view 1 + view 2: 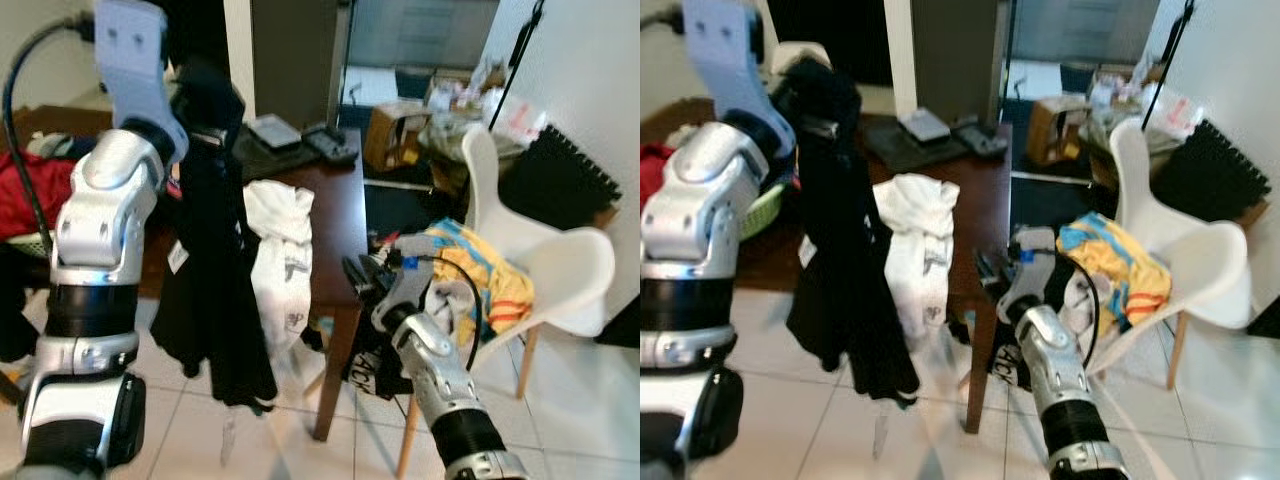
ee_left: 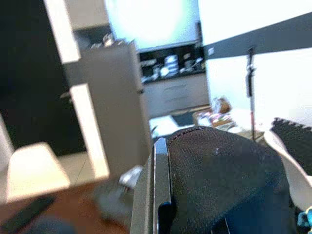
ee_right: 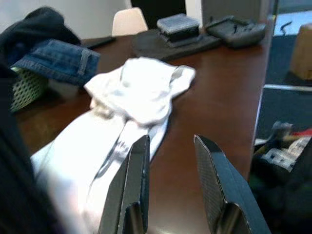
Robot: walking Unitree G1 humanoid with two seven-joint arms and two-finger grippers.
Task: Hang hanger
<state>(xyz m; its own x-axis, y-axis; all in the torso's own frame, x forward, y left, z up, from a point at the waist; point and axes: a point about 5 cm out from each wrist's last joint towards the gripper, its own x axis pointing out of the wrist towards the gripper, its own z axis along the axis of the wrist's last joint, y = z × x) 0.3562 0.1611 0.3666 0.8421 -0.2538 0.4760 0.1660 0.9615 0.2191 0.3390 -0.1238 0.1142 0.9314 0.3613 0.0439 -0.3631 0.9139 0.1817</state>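
A black garment hangs from my raised left gripper, above the table, and reaches down past the table's front edge. The cloth drapes over the gripper, so any hanger inside it is hidden. In the left wrist view the black cloth lies against one finger. My right gripper is low at the table's right front corner, open, with nothing between its fingers. It faces a white garment that is spread on the table and hangs over its front edge.
The dark brown table carries black cases at the back and a green basket with jeans. A white chair holding a colourful cloth stands at the right. Boxes and clutter fill the back right.
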